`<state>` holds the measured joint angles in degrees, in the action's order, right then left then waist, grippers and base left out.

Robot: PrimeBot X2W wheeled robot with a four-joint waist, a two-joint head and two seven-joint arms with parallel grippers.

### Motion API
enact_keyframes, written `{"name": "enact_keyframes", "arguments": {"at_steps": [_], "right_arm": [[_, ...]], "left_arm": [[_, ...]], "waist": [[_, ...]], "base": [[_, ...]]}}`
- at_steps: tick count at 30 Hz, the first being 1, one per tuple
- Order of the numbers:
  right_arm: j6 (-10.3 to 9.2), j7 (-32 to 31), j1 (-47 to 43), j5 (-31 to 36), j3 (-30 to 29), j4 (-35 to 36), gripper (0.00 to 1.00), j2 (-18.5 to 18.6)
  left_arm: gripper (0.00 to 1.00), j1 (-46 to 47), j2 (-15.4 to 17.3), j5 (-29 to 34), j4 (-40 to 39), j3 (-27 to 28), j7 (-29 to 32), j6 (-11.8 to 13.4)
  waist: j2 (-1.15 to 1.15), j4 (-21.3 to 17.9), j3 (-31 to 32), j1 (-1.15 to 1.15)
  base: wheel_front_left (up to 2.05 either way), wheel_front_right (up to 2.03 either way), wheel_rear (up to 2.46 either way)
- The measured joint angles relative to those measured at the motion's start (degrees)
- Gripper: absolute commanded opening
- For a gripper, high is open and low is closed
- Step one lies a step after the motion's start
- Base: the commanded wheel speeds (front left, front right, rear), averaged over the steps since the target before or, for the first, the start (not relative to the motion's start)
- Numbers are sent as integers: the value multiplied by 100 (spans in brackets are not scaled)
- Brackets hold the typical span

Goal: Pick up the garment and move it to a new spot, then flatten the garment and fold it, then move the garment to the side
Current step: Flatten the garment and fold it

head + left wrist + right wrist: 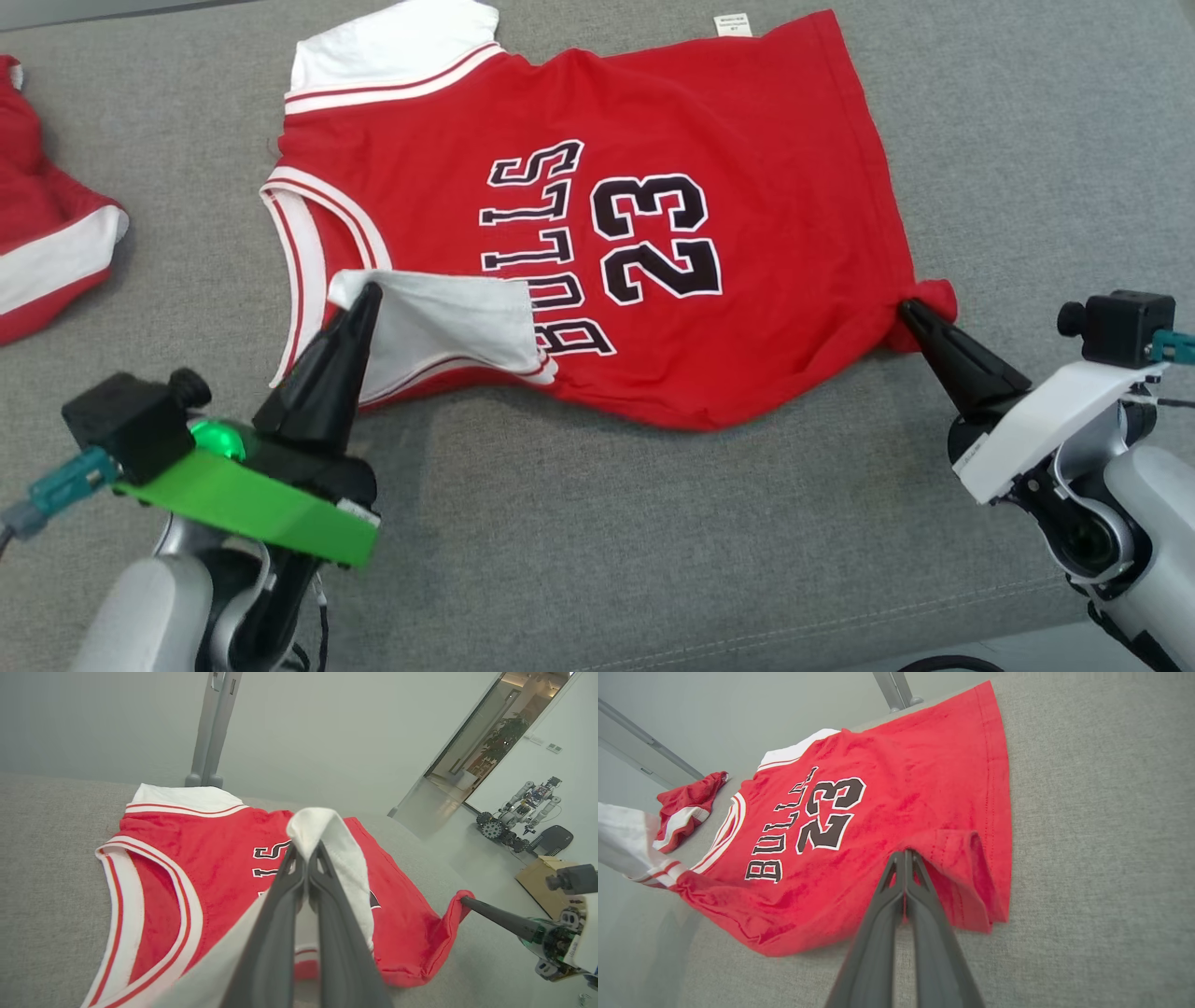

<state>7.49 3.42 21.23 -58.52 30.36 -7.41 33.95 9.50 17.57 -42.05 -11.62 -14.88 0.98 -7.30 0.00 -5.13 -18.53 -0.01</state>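
The garment is a red BULLS 23 jersey with white sleeves, spread on the grey cushion, neck to the left. My left gripper is shut on its near white sleeve and holds it raised and folded over the red front. In the left wrist view the left gripper pinches that sleeve. My right gripper is shut on the garment's near bottom hem corner, which bunches at the tips. The right wrist view shows the right gripper with the red cloth lifted around its tips.
A second red and white garment lies at the cushion's far left edge. The grey cushion has bare room in front of the jersey. A grey post stands behind the cushion; another robot and a cardboard box are on the floor beyond.
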Motion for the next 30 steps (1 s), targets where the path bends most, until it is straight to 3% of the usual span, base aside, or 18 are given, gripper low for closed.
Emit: {"name": "enact_keyframes", "arguments": {"at_steps": [15,28,29,30], "right_arm": [[0,-73,1133,231,235,-1128,0,-121],[0,-4,2245,693,826,-2104,0,-532],[0,22,2268,709,878,-2157,47,-560],[0,51,2277,715,924,-2227,100,-592]], "left_arm": [[0,2294,192,-388,2517,-890,147,-8],[0,2980,467,-817,3808,-1438,89,-9],[0,3002,449,-851,3900,-1462,96,-9],[31,3019,426,-883,3988,-1479,92,-9]], "waist": [[0,108,3,0],[0,48,-37,0],[0,56,-37,0],[0,66,-36,0]], "base": [[0,0,0],[0,0,0],[0,0,0],[0,0,0]]}}
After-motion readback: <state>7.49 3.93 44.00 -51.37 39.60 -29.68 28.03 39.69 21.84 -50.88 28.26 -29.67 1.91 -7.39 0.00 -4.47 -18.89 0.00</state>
